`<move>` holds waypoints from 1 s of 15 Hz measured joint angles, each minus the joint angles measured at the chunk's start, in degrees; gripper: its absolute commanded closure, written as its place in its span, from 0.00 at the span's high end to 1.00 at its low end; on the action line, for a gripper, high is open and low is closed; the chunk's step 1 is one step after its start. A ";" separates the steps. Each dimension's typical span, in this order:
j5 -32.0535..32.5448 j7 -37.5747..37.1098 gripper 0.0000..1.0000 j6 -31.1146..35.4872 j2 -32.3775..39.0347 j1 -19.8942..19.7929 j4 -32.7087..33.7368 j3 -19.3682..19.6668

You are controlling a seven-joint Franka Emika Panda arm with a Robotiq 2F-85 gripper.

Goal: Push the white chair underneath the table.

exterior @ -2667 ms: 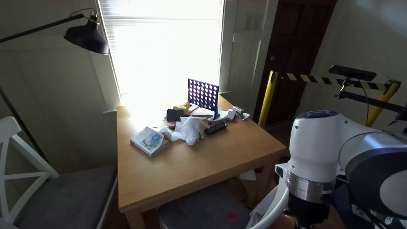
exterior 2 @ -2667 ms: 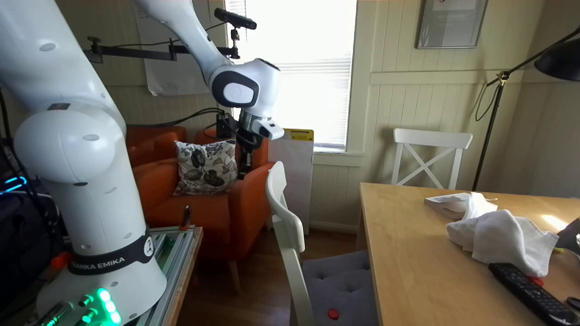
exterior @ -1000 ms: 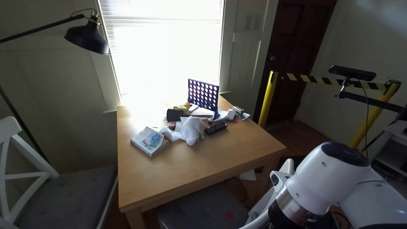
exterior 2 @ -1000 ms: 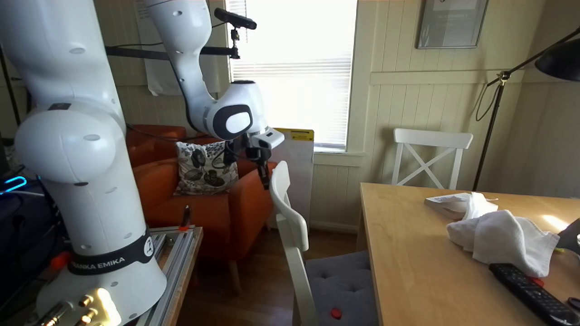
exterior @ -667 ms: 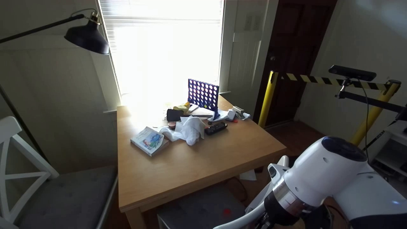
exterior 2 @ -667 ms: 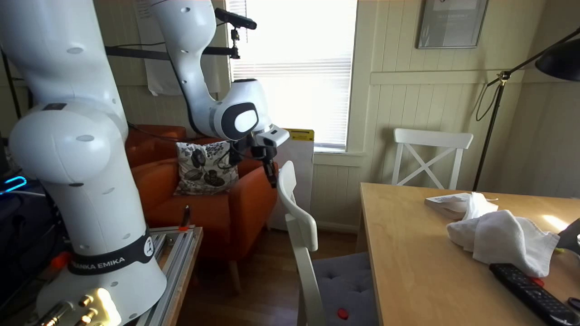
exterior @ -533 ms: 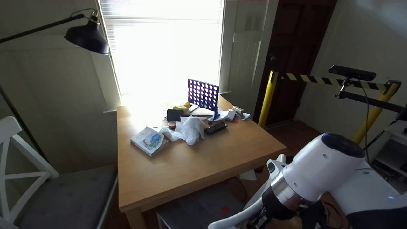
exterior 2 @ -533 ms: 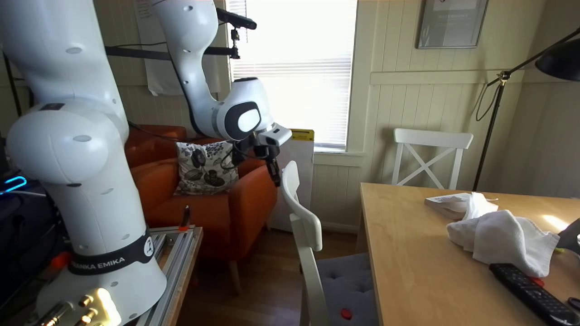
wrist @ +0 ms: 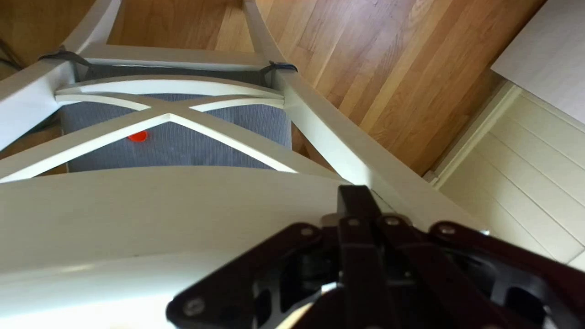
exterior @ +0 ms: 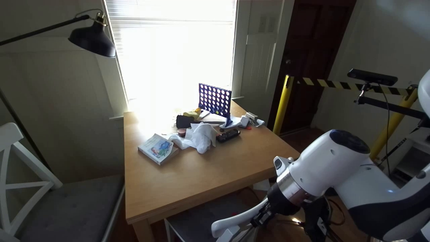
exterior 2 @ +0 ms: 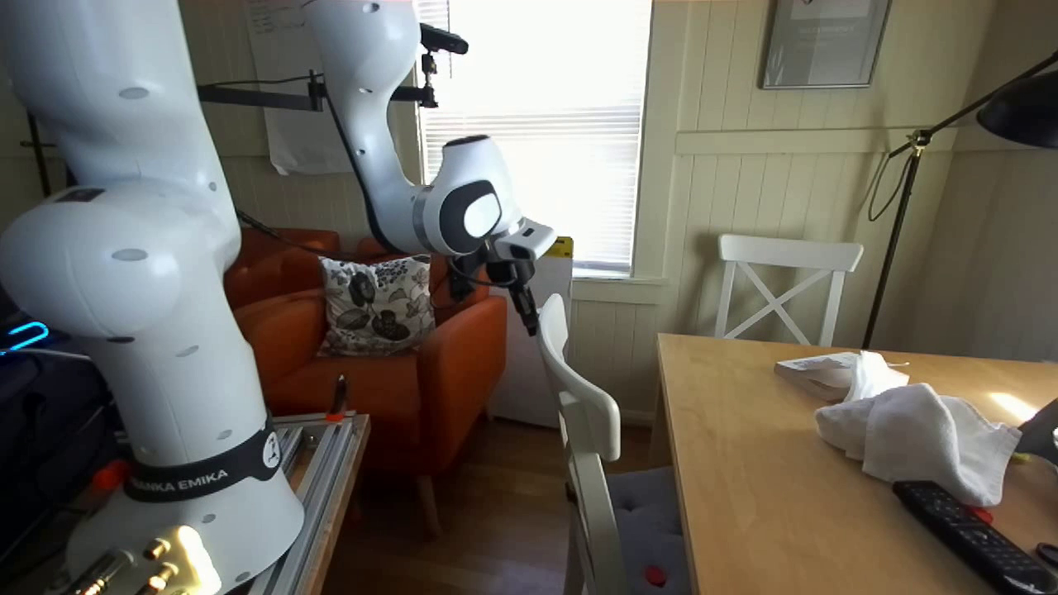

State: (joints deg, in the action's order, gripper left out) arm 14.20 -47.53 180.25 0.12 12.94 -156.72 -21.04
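Observation:
The white chair (exterior 2: 602, 421) stands at the near edge of the table with its back toward the robot base. Part of its grey seat (exterior 2: 640, 512) is under the tabletop. The tan wooden table (exterior 2: 736, 471) also shows in an exterior view (exterior: 235, 164). My gripper (exterior 2: 530, 324) is shut and empty. Its fingertips press against the back face of the chair's curved top rail (wrist: 160, 210), near one end, seen in the wrist view (wrist: 358, 201). The chair's feet and most of its legs are hidden.
A red cap (exterior 2: 655, 576) lies on the seat. A cross-back white chair (exterior 2: 789, 252) stands at another table side. A book (exterior: 158, 148), a cloth (exterior 2: 926, 442) and a remote (exterior 2: 971, 529) lie on the table. An orange armchair (exterior 2: 364, 397) stands behind the arm.
My arm has come forward and down to the chair back. The chair has slid toward the table and turned slightly, with more of the seat under the top. The table has not moved.

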 measured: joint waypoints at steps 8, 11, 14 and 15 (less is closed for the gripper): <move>8.23 -7.51 0.00 0.60 4.41 -0.11 5.86 7.20; 11.39 -12.20 0.00 0.64 7.09 2.89 9.34 12.14; 13.25 -18.35 0.00 1.31 9.86 8.53 12.67 18.08; 13.77 -20.36 0.00 1.63 10.64 11.00 13.63 20.39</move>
State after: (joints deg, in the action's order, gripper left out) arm 27.97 -67.89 181.89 10.76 23.94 -143.09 -0.64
